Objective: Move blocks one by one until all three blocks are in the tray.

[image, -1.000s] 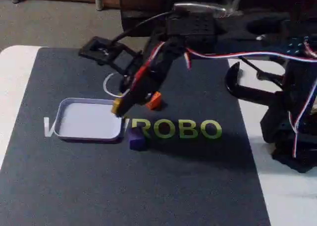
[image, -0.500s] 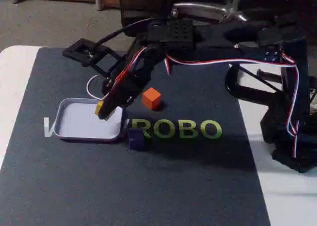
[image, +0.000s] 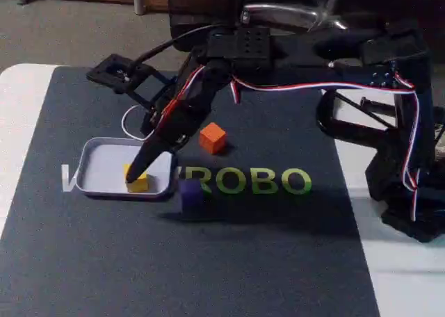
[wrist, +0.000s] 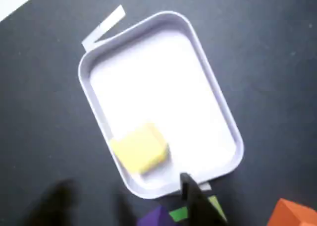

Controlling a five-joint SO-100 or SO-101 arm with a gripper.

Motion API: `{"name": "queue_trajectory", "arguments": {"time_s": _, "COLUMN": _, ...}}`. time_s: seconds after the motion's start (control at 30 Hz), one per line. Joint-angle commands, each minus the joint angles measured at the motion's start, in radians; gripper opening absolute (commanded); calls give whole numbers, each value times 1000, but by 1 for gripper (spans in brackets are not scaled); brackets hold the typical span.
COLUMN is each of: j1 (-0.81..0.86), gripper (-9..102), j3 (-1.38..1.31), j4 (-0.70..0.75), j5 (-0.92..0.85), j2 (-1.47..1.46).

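The yellow block lies inside the pale tray, near its front rim. My gripper hangs just over that block. In the wrist view the yellow block rests free on the tray floor, and my gripper stands open, its dark fingers spread either side at the bottom edge without touching the block. The purple block sits on the mat just outside the tray's right front corner and shows again as the purple block. The orange block sits further back right and appears as the orange block.
A dark mat with green letters covers the white table. The arm's base and a clamp stand at the right. A white cable loop lies behind the tray.
The gripper carried the yellow block left and down from the tray's right edge into the tray, then opened; the block now rests on the tray floor. Orange and purple blocks stayed put.
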Motion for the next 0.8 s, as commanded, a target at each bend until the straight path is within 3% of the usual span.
{"name": "queue_trajectory", "arguments": {"time_s": 0.0, "j1": 17, "gripper": 31, "j3": -46, "j4": 26, "j5": -23, "j2": 29}}
{"name": "queue_trajectory", "arguments": {"time_s": 0.23, "j1": 61, "gripper": 23, "j3": 23, "j4": 178, "j5": -140, "j2": 156}}
{"name": "queue_trajectory", "arguments": {"time_s": 0.43, "j1": 83, "gripper": 23, "j3": 253, "j4": 178, "j5": -305, "j2": 348}}
{"name": "queue_trajectory", "arguments": {"time_s": 0.77, "j1": 67, "gripper": 23, "j3": 264, "j4": 178, "j5": -471, "j2": 295}}
